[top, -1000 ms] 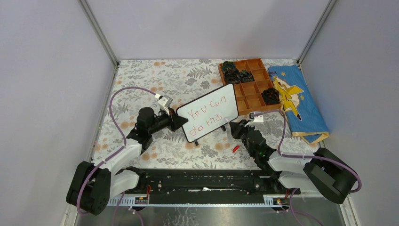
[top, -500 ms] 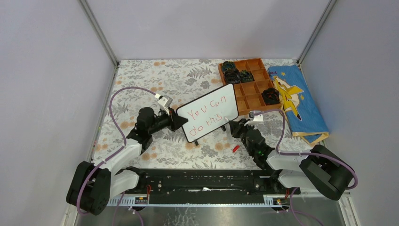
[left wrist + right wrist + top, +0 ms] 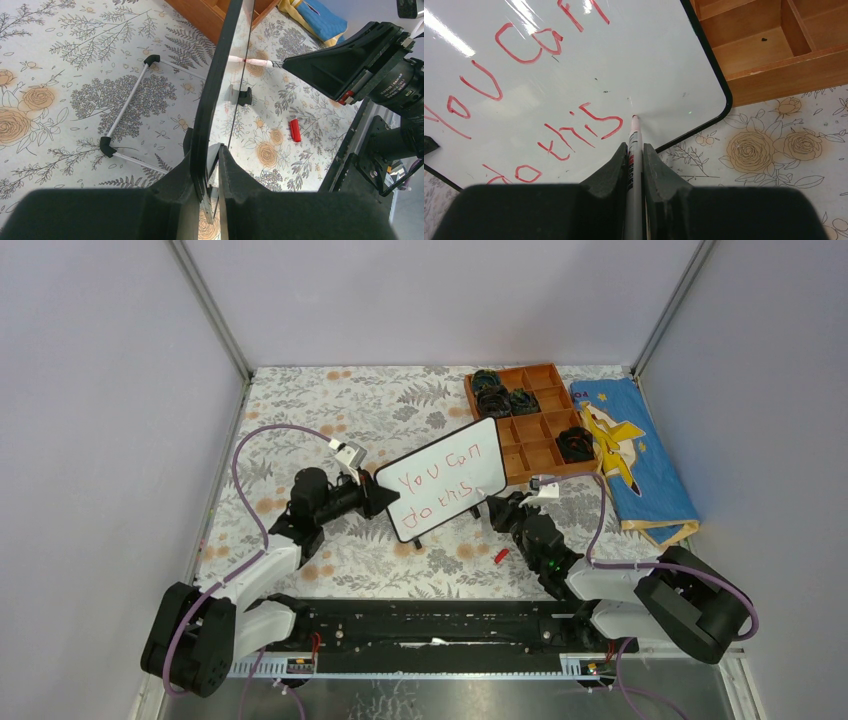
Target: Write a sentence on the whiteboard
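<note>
nearest, on the floral tablecloth, a small red cap lies just near-left of the right arm's wrist, touching nothing.

the right gripper is clamped on a thin white marker, which runs straight out between its fingers. the marker points away from the arm toward the far left, and its red tip meets the whiteboard just right of the last letter of "this".

the left gripper pinches the whiteboard's near-left short edge, one finger on each face, with the black frame between them. the board sits in the middle of the table between the two arms, raised and tilted, its written face turned up and toward the right arm. its long axis runs from near left to far right. in the left wrist view it shows edge-on, with one black foot on its front side. a white wire stand with black end caps lies on the cloth behind it; i cannot tell whether the two are joined.

the sentence, "you can do this", is in thin red letters on two lines that climb toward the far right.

just beyond the board's far-right corner sits a brown compartment tray with dark round objects, too small to name. right of it lies a blue cloth with a yellow figure.
</note>
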Motion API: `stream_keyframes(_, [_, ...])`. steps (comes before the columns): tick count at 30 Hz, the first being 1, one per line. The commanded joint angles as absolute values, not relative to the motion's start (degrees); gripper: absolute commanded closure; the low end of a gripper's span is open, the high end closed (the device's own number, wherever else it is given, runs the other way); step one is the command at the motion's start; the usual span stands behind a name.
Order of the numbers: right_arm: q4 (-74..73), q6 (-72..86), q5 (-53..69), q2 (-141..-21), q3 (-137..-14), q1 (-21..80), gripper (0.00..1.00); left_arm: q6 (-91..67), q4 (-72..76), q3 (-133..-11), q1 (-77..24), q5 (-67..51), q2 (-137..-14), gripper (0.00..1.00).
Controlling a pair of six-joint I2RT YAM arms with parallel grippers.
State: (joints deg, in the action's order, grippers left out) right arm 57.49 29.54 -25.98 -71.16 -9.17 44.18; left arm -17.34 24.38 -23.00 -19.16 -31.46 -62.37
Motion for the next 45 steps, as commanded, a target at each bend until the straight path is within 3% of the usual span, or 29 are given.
stream_keyframes(1, [60.78,30.24,-26.64,-71.04,-10.47,43.42,1.00,-11.93,18.55,-22.06,-18.62,-22.90,-63.10,0.91])
stream_keyframes(35, [50.61,30.01,-26.39,-58.33,-6.07,43.42,1.00,-11.87,18.46,-22.15,-18.71,-22.98,-63.37,0.90])
stream_keyframes(45, [53.61,29.80,-25.78,-63.68,-8.93,43.42,1.00,-11.88,18.46,-22.15,-18.72,-22.87,-63.35,0.90])
